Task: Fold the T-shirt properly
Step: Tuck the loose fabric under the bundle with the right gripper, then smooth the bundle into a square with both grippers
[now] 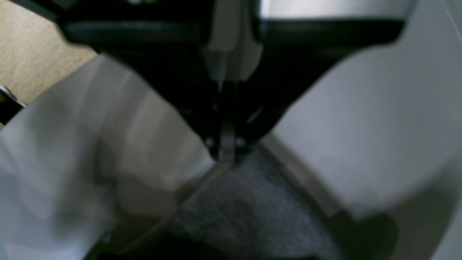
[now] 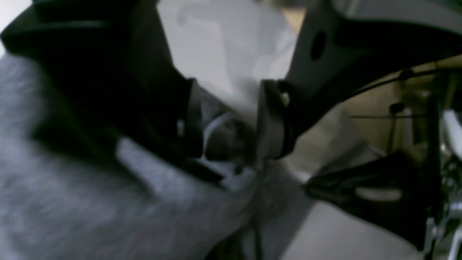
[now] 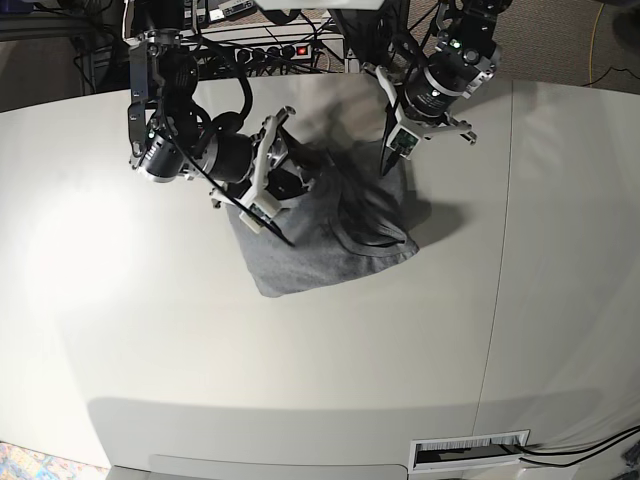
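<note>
The T-shirt (image 3: 325,235) lies bunched just past table (image 3: 300,380) centre. At its ten o'clock the right gripper (image 3: 272,180) stands parted around a fold, seemingly about to grip it. At one o'clock the left gripper (image 3: 392,158) pinches cloth shut. Next: flatten the folded bundle.

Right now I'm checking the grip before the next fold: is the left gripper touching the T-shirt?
Touching. In the left wrist view the shut left gripper meets the grey T-shirt right at its tips, with no gap showing.
</note>
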`<action>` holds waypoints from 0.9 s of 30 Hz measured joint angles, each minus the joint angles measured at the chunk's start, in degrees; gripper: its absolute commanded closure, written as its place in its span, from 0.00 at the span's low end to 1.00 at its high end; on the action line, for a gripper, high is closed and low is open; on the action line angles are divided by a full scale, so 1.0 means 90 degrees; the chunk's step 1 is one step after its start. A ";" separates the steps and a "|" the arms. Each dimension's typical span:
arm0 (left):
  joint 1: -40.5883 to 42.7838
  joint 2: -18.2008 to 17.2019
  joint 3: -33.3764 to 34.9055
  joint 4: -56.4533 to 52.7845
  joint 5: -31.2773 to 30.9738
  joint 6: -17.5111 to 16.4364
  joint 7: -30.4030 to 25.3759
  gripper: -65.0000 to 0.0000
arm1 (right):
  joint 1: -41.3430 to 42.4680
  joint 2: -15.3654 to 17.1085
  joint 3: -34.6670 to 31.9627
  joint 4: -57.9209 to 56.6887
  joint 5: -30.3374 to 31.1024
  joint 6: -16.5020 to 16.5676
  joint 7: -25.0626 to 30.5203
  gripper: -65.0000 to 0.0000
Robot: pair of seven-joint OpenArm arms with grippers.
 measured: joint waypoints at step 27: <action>0.0000 0.0000 0.0000 0.0000 -0.0005 0.0000 0.0024 1.00 | 0.0002 0.0000 -0.1362 -0.0928 -0.1095 -0.0002 0.1348 1.00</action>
